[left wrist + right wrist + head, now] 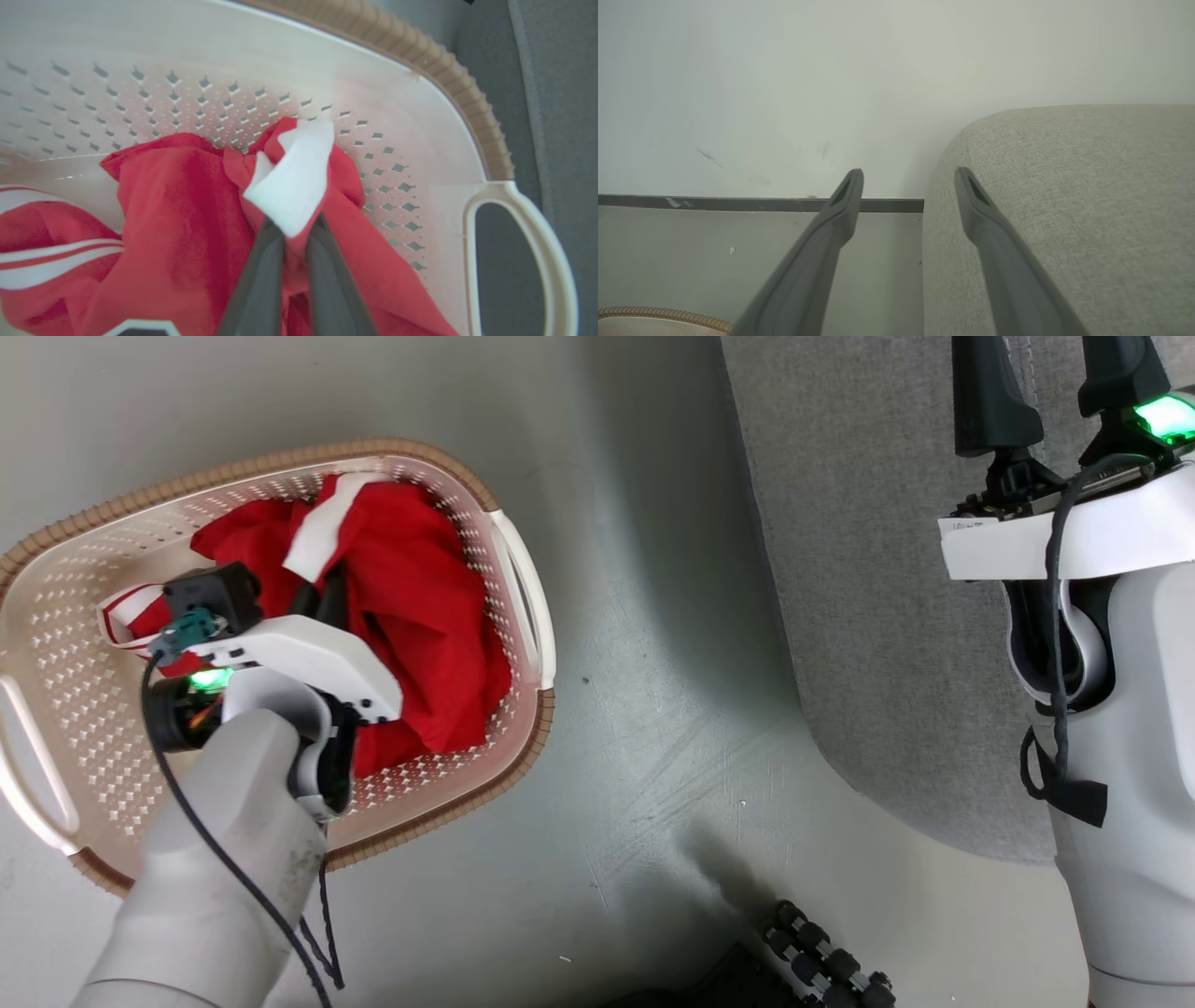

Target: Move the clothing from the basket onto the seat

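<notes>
arms [224, 859] pale grey | fingers [822, 252] long, dark | cables [1055, 616] black | lights [1167, 415] green | black ribbed wheel [822, 966], perhaps

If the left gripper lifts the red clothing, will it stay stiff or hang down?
Probably floppy: the clothing lies in soft folds, so it should drape below the left gripper. Likely light, as the fabric looks thin. Pinched near the white trim only, it may drag over the basket wall.
</notes>
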Controlling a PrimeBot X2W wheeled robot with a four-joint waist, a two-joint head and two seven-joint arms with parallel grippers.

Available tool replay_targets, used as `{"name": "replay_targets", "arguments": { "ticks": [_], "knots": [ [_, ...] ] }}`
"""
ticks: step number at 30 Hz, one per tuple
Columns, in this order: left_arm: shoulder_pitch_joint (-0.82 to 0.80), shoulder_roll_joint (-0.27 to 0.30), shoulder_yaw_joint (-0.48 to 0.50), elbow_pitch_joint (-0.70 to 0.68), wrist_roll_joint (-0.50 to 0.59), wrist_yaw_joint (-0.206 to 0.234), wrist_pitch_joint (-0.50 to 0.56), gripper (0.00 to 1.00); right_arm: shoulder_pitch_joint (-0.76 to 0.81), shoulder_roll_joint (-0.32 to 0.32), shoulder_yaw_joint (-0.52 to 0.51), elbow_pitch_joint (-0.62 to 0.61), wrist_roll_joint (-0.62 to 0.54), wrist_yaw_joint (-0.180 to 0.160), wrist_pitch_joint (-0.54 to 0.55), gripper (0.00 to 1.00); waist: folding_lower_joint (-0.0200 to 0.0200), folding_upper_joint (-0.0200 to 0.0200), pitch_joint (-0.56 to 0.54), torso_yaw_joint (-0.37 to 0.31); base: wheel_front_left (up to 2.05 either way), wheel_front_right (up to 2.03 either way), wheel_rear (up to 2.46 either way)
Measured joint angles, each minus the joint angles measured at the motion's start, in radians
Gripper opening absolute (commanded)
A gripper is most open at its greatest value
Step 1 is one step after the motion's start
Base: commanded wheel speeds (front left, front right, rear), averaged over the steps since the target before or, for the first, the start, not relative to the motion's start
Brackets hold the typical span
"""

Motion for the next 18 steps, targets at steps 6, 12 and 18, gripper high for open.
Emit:
{"name": "replay_targets", "arguments": {
  "ticks": [6, 12, 18],
  "knots": [
    [0.021, 0.051, -0.004, -0.033, 0.027, -0.043, -0.026, 0.0, 0.009, 0.0, -0.02, 0.022, -0.009, 0.0, 0.0, 1.0, 0.0, 0.0, -0.019, 0.027, 0.0, 0.0, 0.0],
    [0.075, 0.065, -0.007, -0.086, 0.039, -0.07, -0.044, 0.0, 0.011, 0.0, -0.037, 0.038, -0.018, 0.0, 0.0, 1.0, 0.0, 0.0, -0.044, 0.056, 0.0, 0.0, 0.0],
    [0.108, 0.073, -0.022, -0.165, 0.077, -0.087, -0.052, 0.0, 0.039, 0.0, -0.045, 0.052, -0.05, 0.0, 0.0, 1.0, 0.0, 0.0, -0.078, 0.088, 0.0, 0.0, 0.0]
  ]
}}
